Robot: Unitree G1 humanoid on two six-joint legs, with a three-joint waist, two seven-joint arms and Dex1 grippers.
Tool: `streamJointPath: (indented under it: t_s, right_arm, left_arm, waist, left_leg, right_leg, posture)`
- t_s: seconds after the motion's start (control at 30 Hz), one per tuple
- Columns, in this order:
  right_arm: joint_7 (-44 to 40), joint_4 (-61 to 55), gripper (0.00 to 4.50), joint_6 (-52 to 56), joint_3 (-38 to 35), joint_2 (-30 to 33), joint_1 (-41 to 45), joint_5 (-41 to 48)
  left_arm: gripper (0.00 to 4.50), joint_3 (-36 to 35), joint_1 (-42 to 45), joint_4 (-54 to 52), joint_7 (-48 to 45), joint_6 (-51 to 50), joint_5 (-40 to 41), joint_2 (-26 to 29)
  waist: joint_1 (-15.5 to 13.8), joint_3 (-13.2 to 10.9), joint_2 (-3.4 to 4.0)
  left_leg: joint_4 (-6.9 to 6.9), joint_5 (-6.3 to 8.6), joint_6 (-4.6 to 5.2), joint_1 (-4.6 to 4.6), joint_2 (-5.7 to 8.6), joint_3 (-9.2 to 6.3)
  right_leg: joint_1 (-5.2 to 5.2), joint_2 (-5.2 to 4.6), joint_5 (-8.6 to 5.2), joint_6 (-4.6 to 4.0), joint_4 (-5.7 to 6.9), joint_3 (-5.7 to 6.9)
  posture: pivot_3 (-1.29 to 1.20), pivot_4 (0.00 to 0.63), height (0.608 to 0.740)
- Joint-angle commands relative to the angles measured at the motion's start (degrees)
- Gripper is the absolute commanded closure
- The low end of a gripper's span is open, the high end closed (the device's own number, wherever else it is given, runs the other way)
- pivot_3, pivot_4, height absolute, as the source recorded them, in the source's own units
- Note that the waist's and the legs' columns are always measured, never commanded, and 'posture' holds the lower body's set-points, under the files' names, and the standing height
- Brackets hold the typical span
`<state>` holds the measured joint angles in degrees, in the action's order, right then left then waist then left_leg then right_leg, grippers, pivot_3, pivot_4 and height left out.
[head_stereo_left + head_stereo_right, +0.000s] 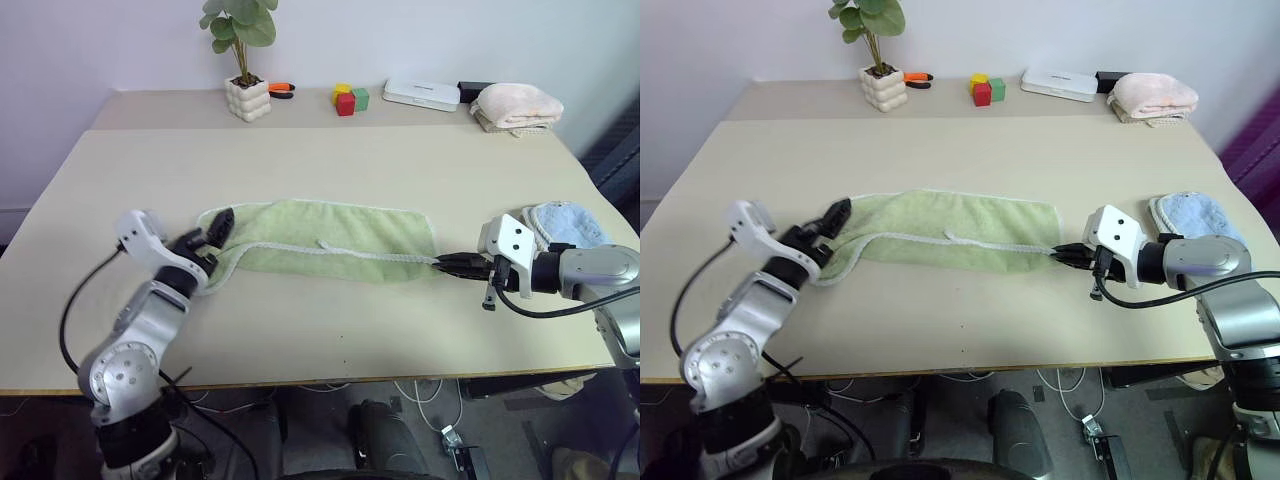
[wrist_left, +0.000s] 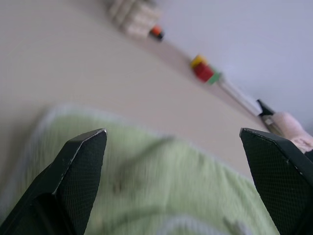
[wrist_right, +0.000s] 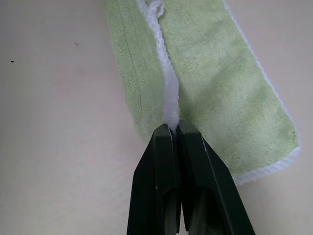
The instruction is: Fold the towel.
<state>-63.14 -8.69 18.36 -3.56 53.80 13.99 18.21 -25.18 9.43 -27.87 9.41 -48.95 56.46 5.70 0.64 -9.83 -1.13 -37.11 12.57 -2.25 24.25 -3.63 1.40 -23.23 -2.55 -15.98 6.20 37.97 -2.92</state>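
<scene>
The light green towel [image 1: 320, 235] lies in a long band across the middle of the table, its white hem running along the top layer. My left gripper [image 1: 208, 240] hovers at the towel's left end, open, its fingers wide apart over the cloth [image 2: 161, 196] with nothing between them. My right gripper [image 1: 445, 264] is at the towel's right end. In the right wrist view its fingers [image 3: 166, 147] are shut on the white hem of the towel [image 3: 215, 73], which is held up off the table there.
A light blue towel [image 1: 570, 225] lies just behind my right wrist. Along the far edge stand a potted plant [image 1: 245, 90], an orange-handled tool [image 1: 281, 89], coloured blocks [image 1: 350, 98], a white box [image 1: 421, 93] and a folded pink towel [image 1: 517, 105].
</scene>
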Motion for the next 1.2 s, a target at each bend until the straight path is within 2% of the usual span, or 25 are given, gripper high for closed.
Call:
streamJointPath:
  t_s: [0.03,0.23,0.3,0.37,0.4,0.5,0.57,0.63,0.73,0.83,1.0,1.2]
  right_arm:
    - [0.36,-0.53,4.5,-0.62,-1.28,-0.02,0.73,0.16]
    - [0.42,-0.18,4.5,-0.74,-1.18,0.02,1.29,0.05]
    - [0.42,-0.16,4.5,-0.78,-1.13,0.0,1.4,0.05]
    - [0.41,-0.11,4.5,-0.84,-1.09,0.0,1.41,0.02]
    - [0.43,-0.09,4.5,-0.85,-1.07,-0.02,1.46,0.02]
    - [0.44,-0.02,4.5,-0.92,-0.96,-0.08,1.48,-0.02]
    - [0.39,0.08,4.5,-1.01,-0.9,-0.14,1.45,-0.04]
    - [0.47,0.03,4.5,-0.91,-0.85,-0.22,1.49,-0.06]
    - [0.6,0.16,4.5,-1.0,-0.75,-0.34,1.57,-0.21]
    - [0.72,0.34,4.5,-1.2,-0.64,-0.45,1.63,-0.37]
    - [0.62,0.01,4.5,-1.21,-0.83,-0.19,1.37,-0.3]
    - [0.24,-0.52,4.5,-1.2,-1.31,0.27,0.61,-0.06]
  left_arm:
    - [0.06,0.19,0.16,-4.22,0.34,0.5,4.15,1.41]
    - [0.06,2.03,0.05,-5.41,-4.22,2.81,9.83,2.63]
    - [0.06,2.8,0.63,-5.49,-7.44,2.51,9.42,6.27]
    - [0.06,6.99,0.16,-6.46,-13.84,2.94,1.28,14.8]
    - [0.06,11.49,-0.47,-6.77,-18.69,5.47,-6.92,22.5]
    - [0.06,20.13,-2.93,-4.11,-32.01,18.63,-26.15,40.16]
    - [0.06,20.22,-2.46,1.09,-35.59,23.43,-31.55,45.63]
    - [0.06,20.78,-2.99,6.01,-40.67,33.74,-39.6,51.47]
    - [0.06,22.94,-3.24,13.29,-44.72,43.31,-49.3,57.33]
    - [0.06,25.54,-3.87,16.9,-47.17,48.23,-54.76,58.49]
    - [0.06,26.97,-6.42,16.42,-47.83,52.4,-59.62,55.84]
    - [0.06,26.61,-9.65,16.38,-49.51,53.73,-61.33,53.94]
  waist:
    - [-0.15,0.0,0.0]
    - [-0.13,0.0,0.0]
    - [-0.06,0.0,0.0]
    - [0.01,0.01,0.02]
    - [0.05,0.01,0.01]
    - [0.14,0.06,0.2]
    - [0.11,0.07,0.24]
    - [0.07,0.03,0.16]
    - [-0.02,0.02,0.18]
    - [0.02,0.02,0.18]
    - [0.03,0.02,0.17]
    - [0.05,0.02,0.18]
  left_leg:
    - [0.0,0.0,0.0,0.0,0.0,-0.01]
    - [-0.01,0.0,-0.01,0.02,0.07,0.03]
    - [-0.01,0.0,-0.01,0.02,0.06,0.02]
    - [0.02,0.0,0.0,0.01,0.06,0.01]
    - [0.04,0.0,0.0,0.01,0.06,0.02]
    - [0.16,0.01,-0.02,0.01,0.05,0.06]
    - [0.28,0.02,-0.04,0.01,0.05,0.2]
    - [0.35,0.02,-0.04,0.03,0.04,0.26]
    - [0.38,0.02,-0.05,0.1,0.01,0.34]
    - [0.49,0.02,-0.05,0.1,0.01,0.46]
    - [0.62,0.02,-0.04,0.11,-0.03,0.56]
    - [0.65,0.01,-0.03,0.07,-0.09,0.56]
  right_leg:
    - [0.0,0.01,0.0,-0.01,0.0,0.01]
    - [0.04,-0.07,-0.11,-0.2,-0.12,-0.02]
    - [0.04,-0.05,-0.12,-0.22,-0.13,-0.02]
    - [0.03,-0.03,-0.12,-0.23,-0.14,-0.02]
    - [0.02,-0.03,-0.12,-0.23,-0.15,-0.02]
    - [-0.05,-0.01,-0.19,-0.37,-0.28,-0.06]
    - [-0.06,-0.08,-0.19,-0.44,-0.55,-0.1]
    - [-0.05,-0.13,-0.16,-0.47,-0.69,-0.11]
    - [-0.12,-0.19,-0.14,-0.51,-0.79,-0.11]
    - [-0.15,-0.27,-0.13,-0.51,-0.85,-0.14]
    - [-0.26,-0.24,-0.13,-0.49,-0.84,-0.19]
    - [-0.29,-0.15,-0.12,-0.48,-0.77,-0.2]
  posture:
    - [0.0,0.15,0.74]
    - [0.0,0.15,0.74]
    - [0.0,0.15,0.74]
    - [0.0,0.15,0.74]
    - [0.0,0.15,0.74]
    - [0.0,0.15,0.74]
    - [0.0,0.15,0.74]
    - [0.0,0.15,0.74]
    - [0.0,0.15,0.74]
    - [0.0,0.15,0.74]
    - [0.0,0.15,0.74]
    - [0.0,0.15,0.74]
